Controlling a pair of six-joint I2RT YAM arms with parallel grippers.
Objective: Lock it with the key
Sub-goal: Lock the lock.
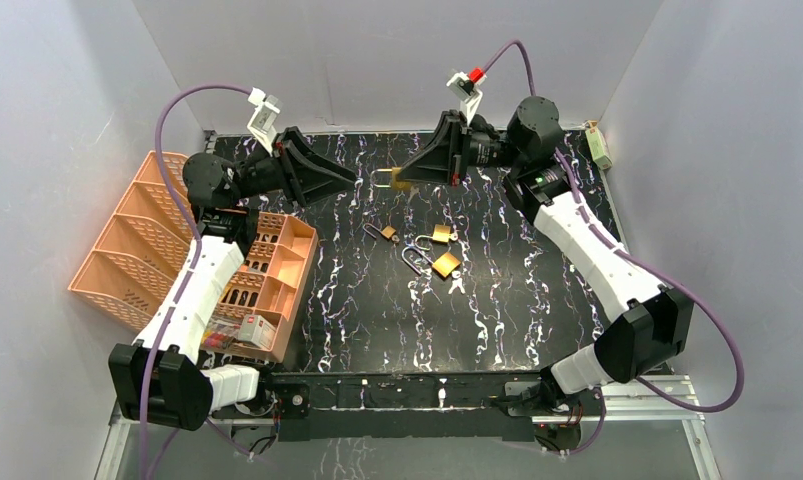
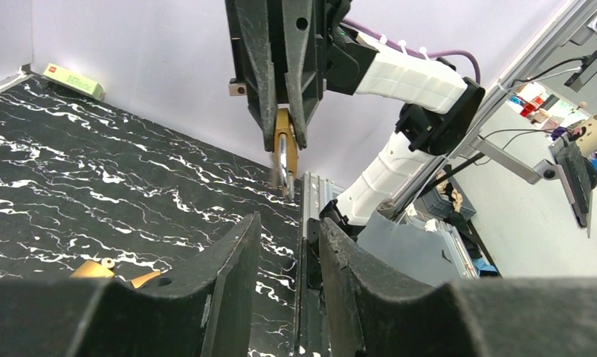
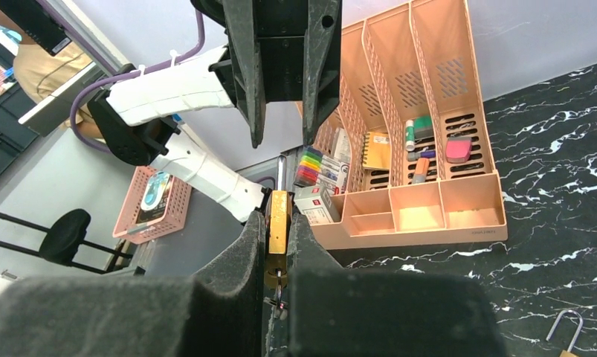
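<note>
My right gripper (image 1: 405, 178) is shut on a brass padlock (image 1: 385, 180) and holds it above the far middle of the black marbled table (image 1: 537, 300). In the right wrist view the padlock (image 3: 278, 216) sits edge-on between the fingers. Its shackle (image 3: 281, 169) points outward, and a small metal piece, apparently the key (image 3: 279, 286), hangs from its base. My left gripper (image 1: 339, 178) faces it a short way to the left, open and empty. In the left wrist view the left gripper (image 2: 289, 222) has only table between its fingers, and the padlock (image 2: 284, 141) hangs ahead.
Three more brass padlocks (image 1: 388, 233), (image 1: 441, 233), (image 1: 444, 264) lie on the table's middle with open shackles. A peach file rack (image 1: 137, 250) and a desk organiser (image 1: 277, 265) stand at the left under the left arm. A small green box (image 1: 599, 146) sits at the back right edge.
</note>
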